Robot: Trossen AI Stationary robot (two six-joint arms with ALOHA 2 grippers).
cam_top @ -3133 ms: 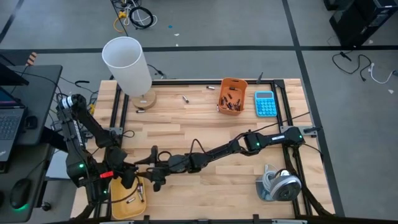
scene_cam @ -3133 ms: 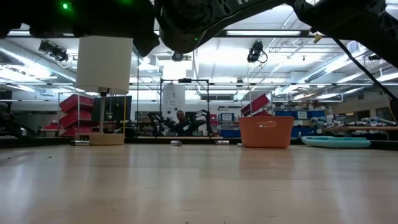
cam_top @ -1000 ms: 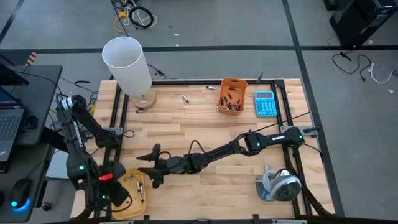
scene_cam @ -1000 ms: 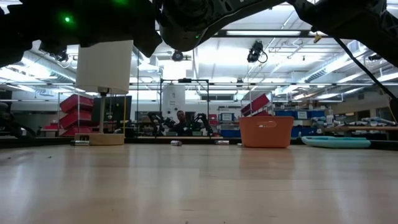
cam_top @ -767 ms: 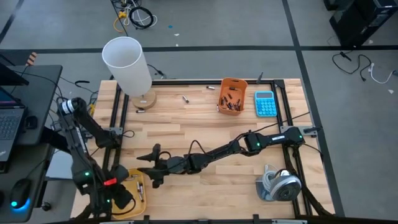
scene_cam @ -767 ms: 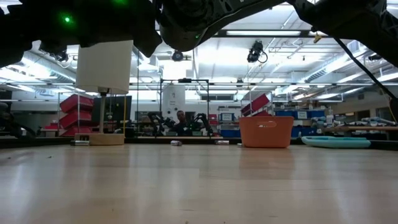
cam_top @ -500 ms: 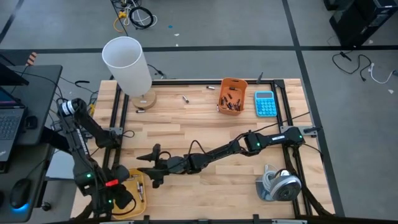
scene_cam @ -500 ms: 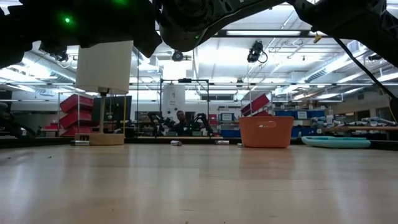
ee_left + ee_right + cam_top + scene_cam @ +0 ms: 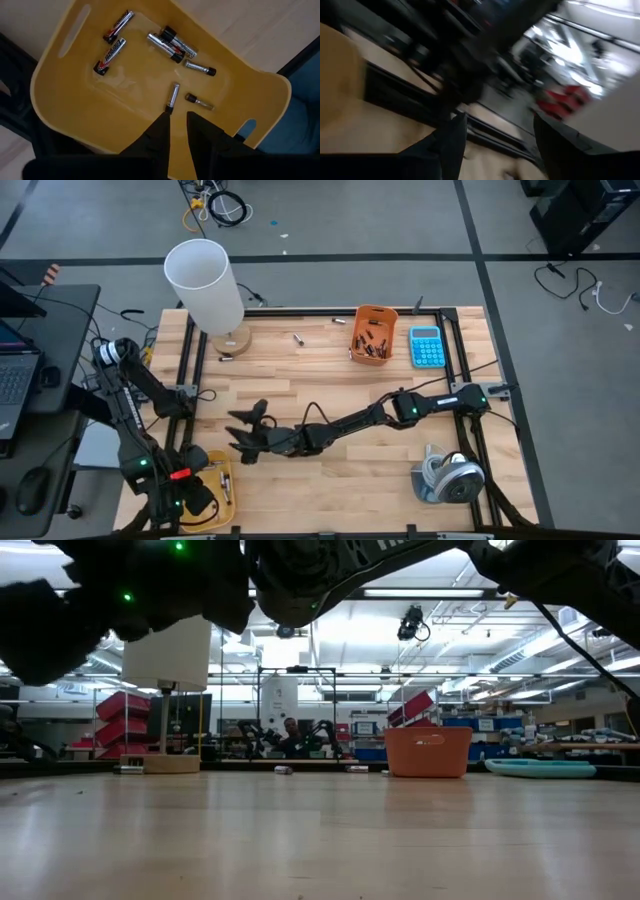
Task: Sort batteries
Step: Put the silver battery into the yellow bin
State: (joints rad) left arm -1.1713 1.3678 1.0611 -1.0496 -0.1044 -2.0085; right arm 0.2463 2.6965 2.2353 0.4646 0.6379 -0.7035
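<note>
Several silvery and dark batteries [image 9: 170, 42] lie flat in the yellow tray [image 9: 50, 70], which sits at the table's near left corner [image 9: 224, 496]. My left gripper [image 9: 178, 120] hovers above that tray, fingers a narrow gap apart, holding nothing. Dark batteries fill the orange bin [image 9: 372, 335]. Loose batteries [image 9: 298, 337] lie on the wood near the far edge and also show in the low view [image 9: 283, 769]. My right gripper [image 9: 248, 430] is stretched across to the table's left-middle, beside the tray, wide open and empty.
A white lamp [image 9: 205, 280] stands on a wooden base at the far left. The blue calculator [image 9: 427, 346] lies right of the orange bin. A grey roll-like object [image 9: 448, 478] sits at the near right. Bare wood spans the table's middle.
My right gripper has swung toward the far edge and turned about its wrist, staying open; its wrist view is blurred by the motion. My left gripper has come down over the yellow tray, moving toward the near edge.
</note>
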